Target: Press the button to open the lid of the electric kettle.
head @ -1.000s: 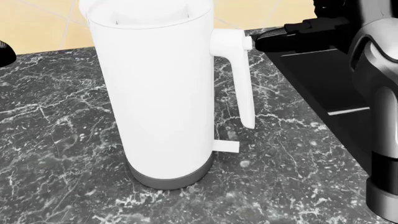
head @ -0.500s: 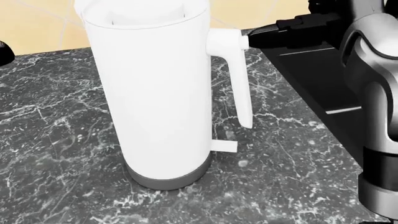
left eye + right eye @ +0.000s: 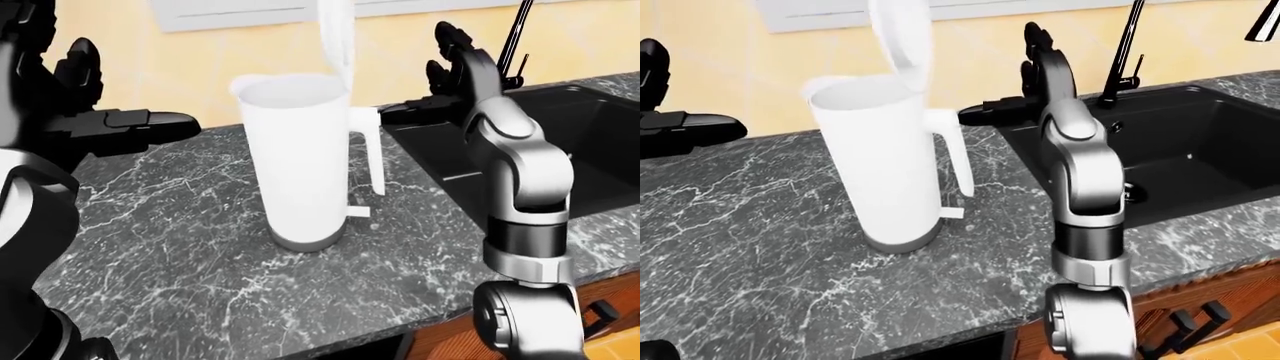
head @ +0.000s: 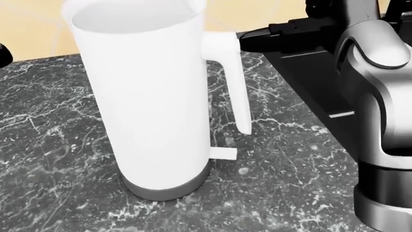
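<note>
The white electric kettle [image 3: 300, 165] stands upright on the dark marble counter [image 3: 180, 247]. Its lid [image 3: 335, 37] stands raised above the open rim, and the head view looks into the open top [image 4: 129, 19]. My right hand [image 3: 400, 112] is open, with a black fingertip [image 4: 254, 42] stretched out against the top end of the kettle's handle [image 4: 235, 87]. The button itself is hidden behind that fingertip. My left hand [image 3: 130, 124] is open and hovers left of the kettle, apart from it.
A black sink [image 3: 590, 135] with a dark faucet [image 3: 515, 37] lies right of the kettle, behind my right arm [image 3: 520, 172]. A yellow wall runs along the top. The counter's near edge drops to wooden cabinet doors [image 3: 1200, 307].
The kettle's lid has swung up from closed to open. My right fingertip stays at the handle's top end. The head view has shifted slightly, so the kettle sits further left.
</note>
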